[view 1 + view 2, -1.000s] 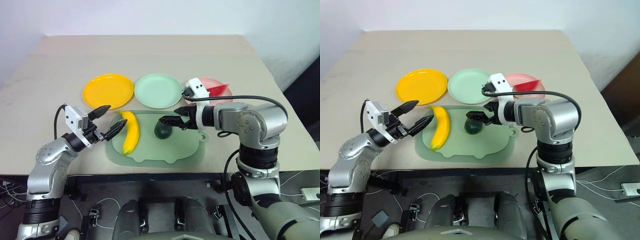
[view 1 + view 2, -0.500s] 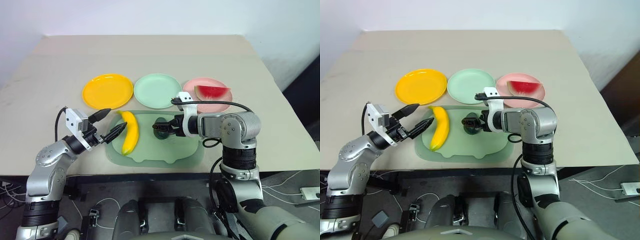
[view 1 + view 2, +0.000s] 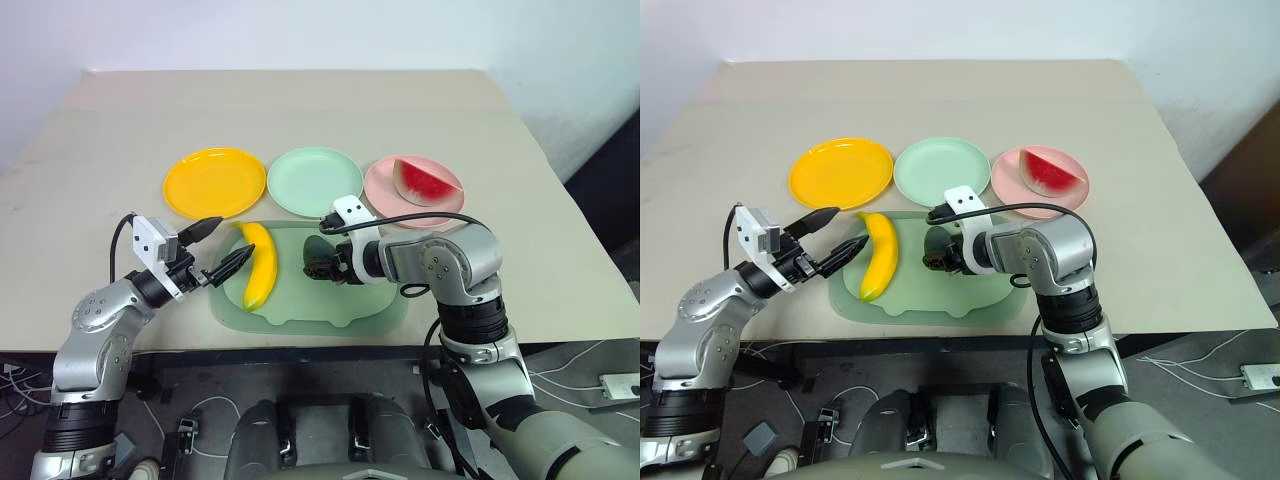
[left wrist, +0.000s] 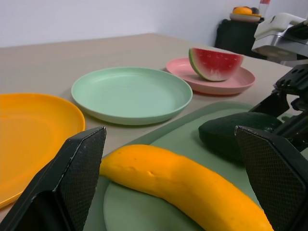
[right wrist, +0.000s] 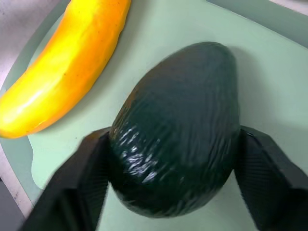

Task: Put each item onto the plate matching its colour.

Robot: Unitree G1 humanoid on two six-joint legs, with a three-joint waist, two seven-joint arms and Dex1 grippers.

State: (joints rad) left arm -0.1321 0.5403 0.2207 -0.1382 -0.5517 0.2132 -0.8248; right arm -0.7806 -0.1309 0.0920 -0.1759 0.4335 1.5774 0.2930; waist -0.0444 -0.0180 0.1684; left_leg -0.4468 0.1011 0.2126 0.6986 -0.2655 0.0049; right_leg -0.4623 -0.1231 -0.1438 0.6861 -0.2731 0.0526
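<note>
Your right gripper (image 3: 318, 266) is down on the green tray (image 3: 380, 298) with its two black fingers (image 5: 84, 178) pressed against either side of the avocado (image 5: 178, 130), clamped on it, and the avocado sits on the tray surface. Just beside it on the same tray lies the banana (image 3: 260, 264), curved and untouched (its far tip points toward the yellow plate (image 3: 215, 181)). Your left gripper (image 3: 220, 246) hovers at the tray's left edge, fingers spread wide apart on either side of the banana's end, touching nothing that you can see. Beyond the tray the three plates stand in a row: yellow on the left, the mint green plate (image 3: 315, 180) in the middle and bare, the pink plate (image 3: 432, 205) on the right. The watermelon slice (image 3: 428, 180) rests on the pink plate, rind side down.
</note>
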